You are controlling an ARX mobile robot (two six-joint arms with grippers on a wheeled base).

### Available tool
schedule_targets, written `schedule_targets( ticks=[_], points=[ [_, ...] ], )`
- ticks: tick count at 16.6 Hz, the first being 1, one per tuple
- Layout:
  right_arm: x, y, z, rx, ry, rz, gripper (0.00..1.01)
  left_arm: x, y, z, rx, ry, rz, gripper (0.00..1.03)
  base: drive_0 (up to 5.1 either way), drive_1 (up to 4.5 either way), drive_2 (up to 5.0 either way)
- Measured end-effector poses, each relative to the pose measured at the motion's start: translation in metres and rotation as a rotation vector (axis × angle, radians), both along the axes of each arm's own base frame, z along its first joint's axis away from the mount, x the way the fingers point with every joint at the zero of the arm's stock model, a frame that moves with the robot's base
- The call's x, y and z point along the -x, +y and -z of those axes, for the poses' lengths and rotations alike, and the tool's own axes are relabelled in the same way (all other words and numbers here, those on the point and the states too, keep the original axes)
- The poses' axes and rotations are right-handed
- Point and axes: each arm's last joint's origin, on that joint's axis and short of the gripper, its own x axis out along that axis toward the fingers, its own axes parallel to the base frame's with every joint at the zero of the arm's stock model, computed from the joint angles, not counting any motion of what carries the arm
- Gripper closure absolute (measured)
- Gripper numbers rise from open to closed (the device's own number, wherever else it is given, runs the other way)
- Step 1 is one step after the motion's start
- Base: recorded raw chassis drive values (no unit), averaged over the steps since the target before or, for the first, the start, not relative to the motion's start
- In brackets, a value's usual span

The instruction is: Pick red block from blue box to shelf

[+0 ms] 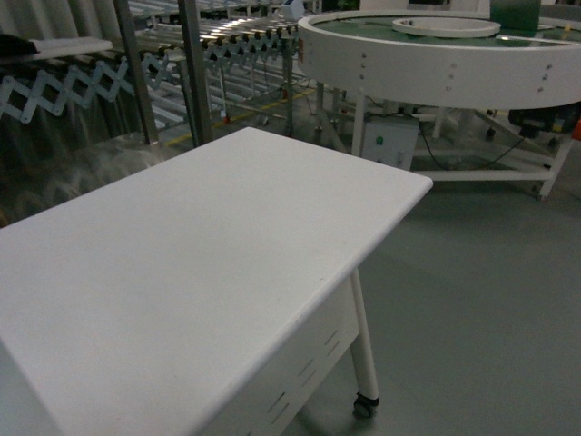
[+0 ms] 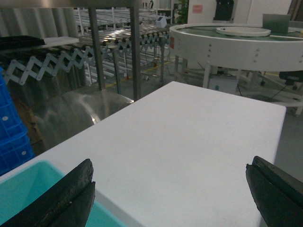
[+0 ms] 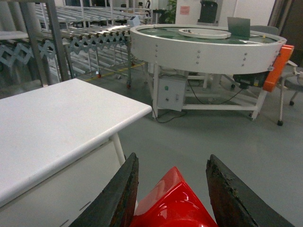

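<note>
In the right wrist view the glossy red block (image 3: 173,203) sits between the dark fingers of my right gripper (image 3: 172,158), which is shut on it and held over grey floor beside the white table (image 3: 57,118). My left gripper (image 2: 170,165) hangs open over the table (image 2: 189,137), with nothing between its fingers. One corner of the turquoise blue box (image 2: 26,189) shows under its left finger (image 2: 61,198). The steel shelf uprights (image 1: 136,77) stand beyond the table's far-left side. Neither gripper appears in the head view.
A dark blue ribbed crate (image 2: 12,137) stands left of the turquoise box. A round white conveyor table (image 1: 436,54) and a roller conveyor (image 1: 236,41) lie beyond the table. Grey floor (image 1: 481,291) spreads to the right. The table stands on castors (image 1: 366,404).
</note>
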Motion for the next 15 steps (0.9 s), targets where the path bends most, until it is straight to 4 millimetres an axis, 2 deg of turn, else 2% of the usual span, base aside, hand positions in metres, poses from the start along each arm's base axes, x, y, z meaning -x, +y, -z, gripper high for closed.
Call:
schedule_targets(
  ticks=[15],
  points=[
    [0.0,0.0,0.0,0.0,0.0,0.0,0.64,0.0,0.0,0.0,0.0,0.0,0.0,0.05,-1.5,-1.54,-1.5]
  ],
)
